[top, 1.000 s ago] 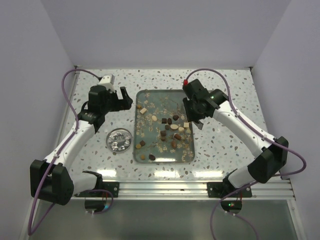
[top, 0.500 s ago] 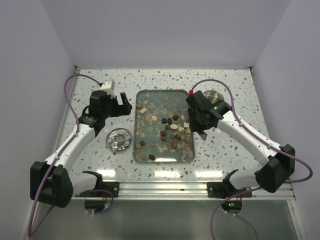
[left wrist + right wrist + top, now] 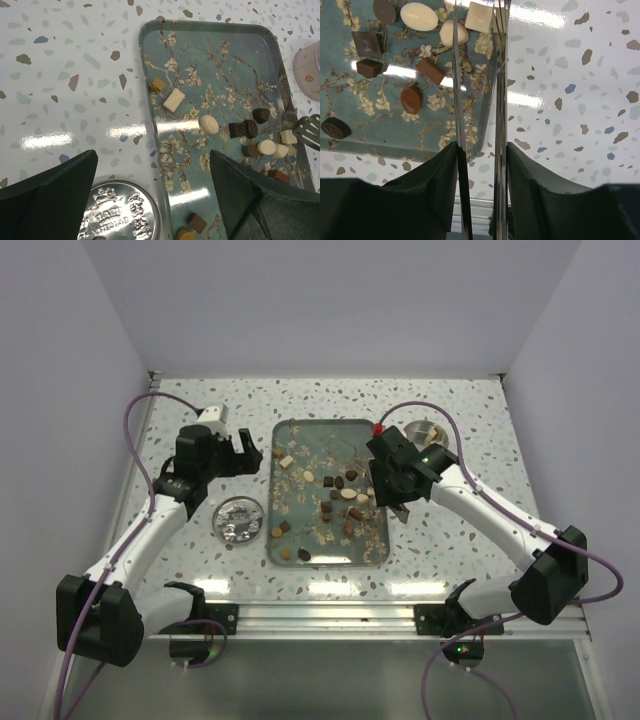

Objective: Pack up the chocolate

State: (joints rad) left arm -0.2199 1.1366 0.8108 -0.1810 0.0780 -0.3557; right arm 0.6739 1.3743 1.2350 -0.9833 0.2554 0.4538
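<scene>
Right wrist view: your right gripper (image 3: 481, 150) has its jaws closed partway on thin metal tweezers (image 3: 500, 75). The blades are slightly parted and run along the right edge of the tray (image 3: 370, 125) past a cream square, likely lined up to nip a piece. Chocolate (image 3: 419, 16) lies scattered on the tray. Your left gripper (image 3: 154, 155) hangs empty with jaws spread wide, over the table (image 3: 60, 75) by a silver tin (image 3: 120, 215), probably to stay out of the way.
</scene>
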